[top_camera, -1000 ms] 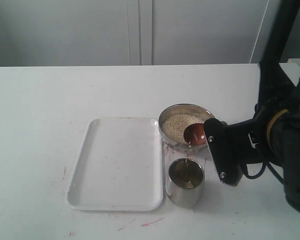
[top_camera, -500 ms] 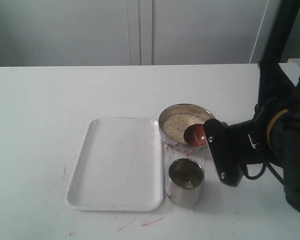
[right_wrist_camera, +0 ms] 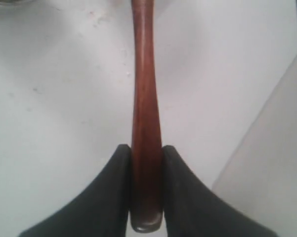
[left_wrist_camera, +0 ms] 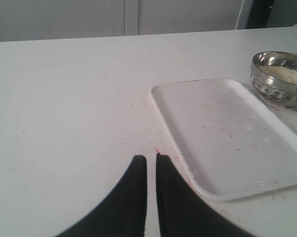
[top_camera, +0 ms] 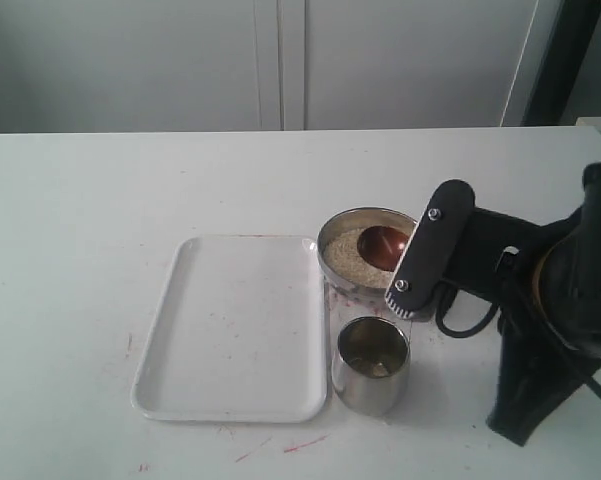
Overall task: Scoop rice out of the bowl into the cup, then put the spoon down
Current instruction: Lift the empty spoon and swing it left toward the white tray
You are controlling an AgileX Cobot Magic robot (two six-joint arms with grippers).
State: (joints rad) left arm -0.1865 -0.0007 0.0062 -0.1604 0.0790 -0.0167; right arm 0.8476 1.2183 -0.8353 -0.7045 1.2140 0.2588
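Your right claw (right_wrist_camera: 146, 150) is clamped tight on the butt end of the wooden spoon (right_wrist_camera: 145, 98), one finger on either side of the handle. Gripping that far back gives the long handle its full reach. It lets the oval head go into the steel bowl (top_camera: 323, 262) while the claw body stays outside the rim.

In the exterior view the head hangs over the rice (top_camera: 345, 258) on the bowl's 3 o'clock side. I can't tell whether it touches the grains. The steel cup (top_camera: 371, 388) stands just beside the bowl at its 6 o'clock, so I judge the carry will be short. The white tray (top_camera: 230, 330) lies at 9 o'clock of both and looks like the place to set the spoon down.

Your right arm comes in from about 4 o'clock, with the wrist pitched so the claw slants up toward 11 o'clock.

Your left claw (left_wrist_camera: 151, 163) holds nothing. Its fingers are nearly together with a thin slit between them, and it is parked low over the desk (top_camera: 100, 200), well clear of the tray.
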